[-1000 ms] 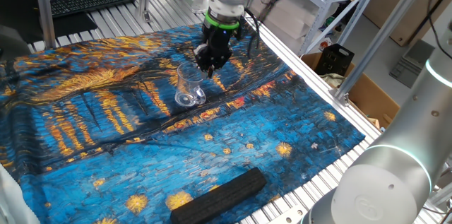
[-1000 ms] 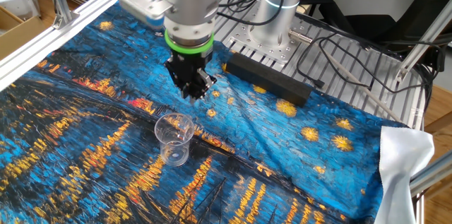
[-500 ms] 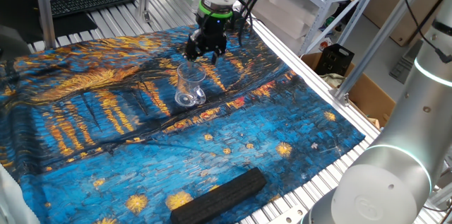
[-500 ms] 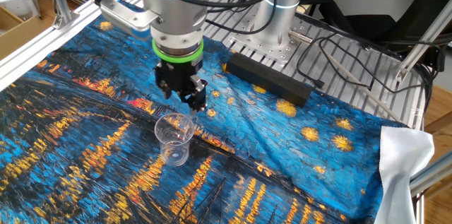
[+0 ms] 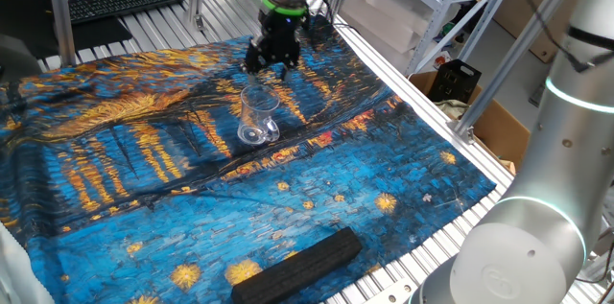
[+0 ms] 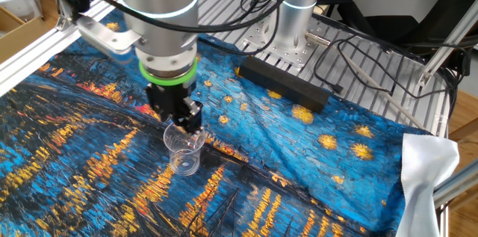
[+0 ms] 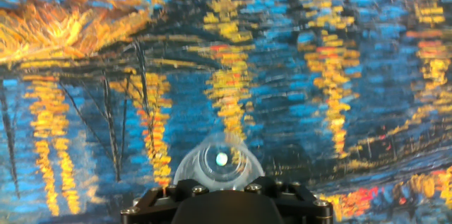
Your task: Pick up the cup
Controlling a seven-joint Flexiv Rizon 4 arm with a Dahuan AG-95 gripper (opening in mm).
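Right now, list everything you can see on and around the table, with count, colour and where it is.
cup: one, clear glass, upright on the cloth, just below the gripper.
cloth: one, blue with yellow and orange painted streaks, spread across the table.
black block: one, long, black, lying near the cloth's edge, apart from the cup.
keyboard: one, black, beyond the cloth.
cardboard box: one, brown, beside the table.
white cloth: one, hanging at the table edge.
gripper: one, black, above the cup, empty.

A long black block (image 5: 297,264) lies on a blue-and-gold painted cloth (image 5: 115,160) covering the table.
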